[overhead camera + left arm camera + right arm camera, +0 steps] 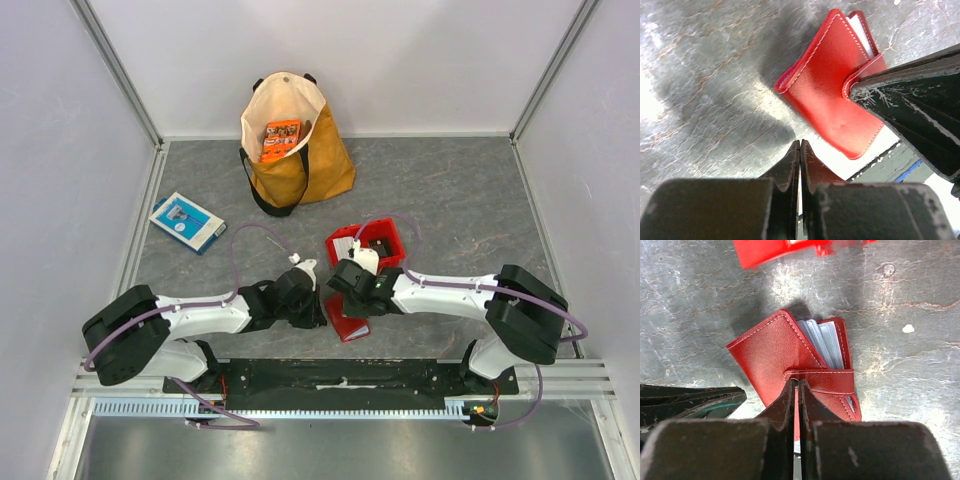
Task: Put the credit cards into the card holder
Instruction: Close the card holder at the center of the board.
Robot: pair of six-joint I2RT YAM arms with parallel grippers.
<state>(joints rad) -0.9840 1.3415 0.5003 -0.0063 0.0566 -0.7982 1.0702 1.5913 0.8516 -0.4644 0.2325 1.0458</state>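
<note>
The red card holder (pixel 346 323) lies folded on the grey table near the front edge, with its snap tab across it. It also shows in the right wrist view (pixel 771 356), with grey inner pockets (pixel 822 340) showing at its open side, and in the left wrist view (pixel 832 97). My right gripper (pixel 798 384) is shut, and its tips rest against the snap tab (pixel 827 377). My left gripper (pixel 800 146) is shut and empty, just left of the holder. A whitish card (pixel 344 246) and a dark card (pixel 381 247) lie in the red bin.
The red plastic bin (pixel 392 231) stands just behind the holder and also shows in the right wrist view (pixel 760 252). A tan tote bag (pixel 300 165) holding an orange packet (pixel 281 139) stands at the back. A blue-and-white flat box (pixel 187 222) lies at the left.
</note>
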